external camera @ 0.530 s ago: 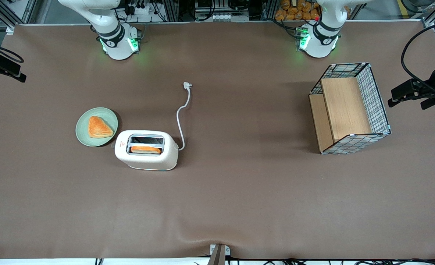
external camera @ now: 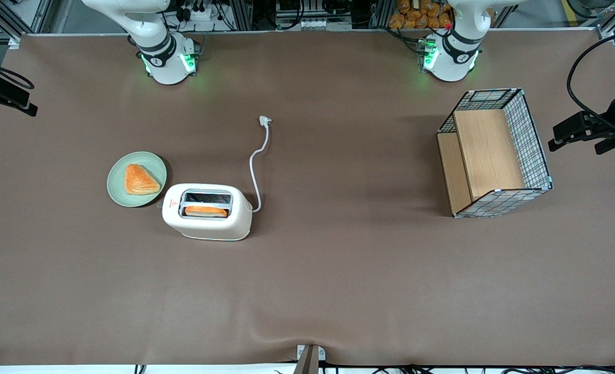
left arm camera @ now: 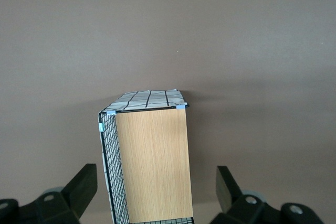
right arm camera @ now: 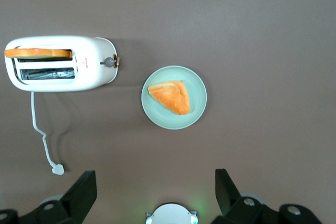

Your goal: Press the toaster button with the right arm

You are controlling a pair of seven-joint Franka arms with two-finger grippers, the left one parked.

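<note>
Toaster is the landmark for everything else: a cream-white, rounded, two-slot body is seen lying on the brown table, toward the working arm's end. One slice of toast is held in the slot nearer the front camera, while the slot farther from that camera is dark. A small red mark is borne on the toaster's top at the narrow end that faces the plate. From that same end the toaster button is seen sticking out as a small grey tab in the right wrist view; it is touched by nothing. A white cord is run from the toaster's other narrow end, away from the front camera, to a plug lying loose on the table.

Just beside the toaster's button end a pale green plate is set, and a triangular orange pastry is carried on it.

Well above the toaster and plate, and apart from both, the gripper is held looking straight down; its two black fingers are spread wide with nothing between them. The right arm is seen near its base, farther from the front camera than the toaster, and at its gripper.

Toward the parked arm's end of the table, well apart from the toaster, a wire-mesh basket with wooden panels is tipped on its side.
</note>
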